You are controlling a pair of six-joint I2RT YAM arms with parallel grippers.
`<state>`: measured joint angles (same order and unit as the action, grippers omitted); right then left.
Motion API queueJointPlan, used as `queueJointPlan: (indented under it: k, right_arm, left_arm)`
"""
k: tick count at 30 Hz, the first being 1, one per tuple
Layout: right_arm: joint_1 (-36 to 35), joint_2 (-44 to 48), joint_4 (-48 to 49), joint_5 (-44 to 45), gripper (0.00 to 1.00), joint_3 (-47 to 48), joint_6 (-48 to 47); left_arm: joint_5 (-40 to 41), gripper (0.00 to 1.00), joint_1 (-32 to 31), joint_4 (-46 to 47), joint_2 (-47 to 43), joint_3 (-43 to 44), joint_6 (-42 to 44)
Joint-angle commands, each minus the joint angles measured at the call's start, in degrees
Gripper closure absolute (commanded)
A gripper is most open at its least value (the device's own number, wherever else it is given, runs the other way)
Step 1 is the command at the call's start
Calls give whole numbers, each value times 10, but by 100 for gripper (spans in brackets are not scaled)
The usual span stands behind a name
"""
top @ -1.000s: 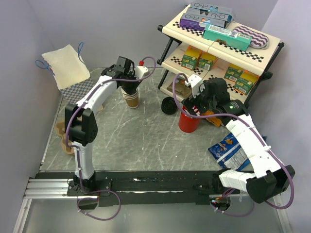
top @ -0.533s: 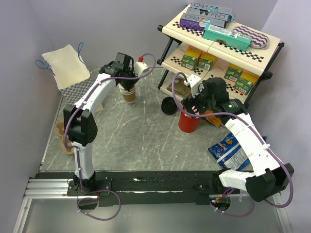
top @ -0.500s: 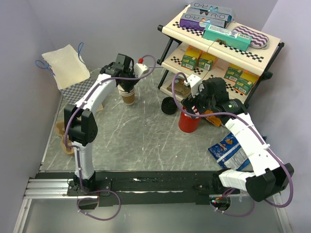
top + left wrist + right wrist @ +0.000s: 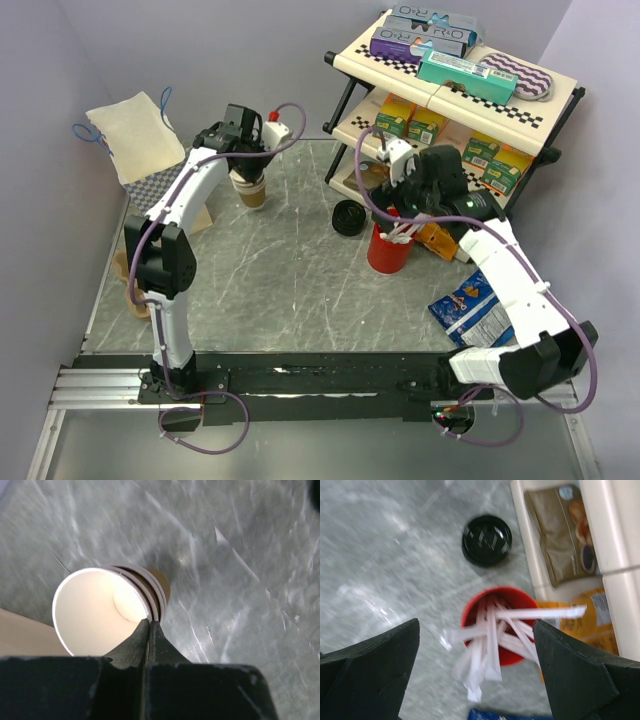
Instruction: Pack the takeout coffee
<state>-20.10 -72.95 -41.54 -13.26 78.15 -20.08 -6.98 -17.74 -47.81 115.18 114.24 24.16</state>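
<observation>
From above, the lidless cup stack (image 4: 251,190) has been shifted back-left by the left gripper (image 4: 247,172), likely cleared aside; the black lid (image 4: 347,216) is left untouched. At the left wrist, fingers (image 4: 134,647) are clamped on its rim. At the right wrist, the right gripper (image 4: 475,627) is spread wide over the red cup (image 4: 506,591)

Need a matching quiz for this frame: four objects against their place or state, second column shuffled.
Objects
1. cup stack
2. red cup
3. black lid
4. blue snack bag

Place or state
A. lying flat on the table, beside the red cup
B. holds white stirrers
C. pinched at the rim by the left gripper
D. lies near the table's right edge

Pairs: 1-C, 2-B, 3-A, 4-D
</observation>
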Motion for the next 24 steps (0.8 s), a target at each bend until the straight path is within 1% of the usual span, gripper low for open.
queueJointPlan:
  k: [1,2,3,4,5,6,8,9,10,12,16,19,20,22,23,24]
  right_arm:
    - [-6,-41,30,-58,0,73,90]
    - [-11,-48,32,-62,0,88,98]
    - [-13,-60,37,-65,0,93,107]
    - [-20,-67,39,-70,0,98,115]
    - [-24,-74,37,-74,0,116,116]
    - [-28,-87,35,-73,0,122,116]
    - [-34,-95,47,-75,0,124,125]
    - [-33,-98,47,-77,0,126,126]
    - [-35,-102,45,-77,0,129,126]
    - [-35,-101,49,-71,0,127,127]
    - [-36,-94,51,-71,0,114,128]
    - [-35,-98,53,-76,0,111,137]
    - [-35,-108,52,-77,0,118,143]
    - [-37,-124,61,-82,0,139,181]
    - [-37,-149,66,-88,0,152,199]
    - [-38,-167,69,-98,0,167,254]
  left_arm:
    - [14,99,-13,-24,-34,26,-13]
    - [15,99,2,79,-51,-13,-25]
    - [44,99,11,63,-53,-59,-3]
    - [50,99,-2,-5,-9,-6,3]
    - [34,99,-5,-61,6,59,-8]
    - [10,99,-1,-53,6,77,-35]
    - [38,99,-5,-1,-31,-8,-20]
    - [44,99,-6,3,-34,-13,-11]
    - [28,99,-8,-2,-39,-8,-17]
    - [20,99,-12,3,-50,-3,-35]
    - [46,99,-27,13,-65,-5,-23]
    - [58,99,-25,35,-67,-53,-11]
    - [44,99,-25,25,-65,-39,-26]
    - [36,99,-25,19,-64,-22,-42]
    - [49,99,-25,28,-65,-22,-45]
    - [58,99,-25,32,-65,-25,-42]
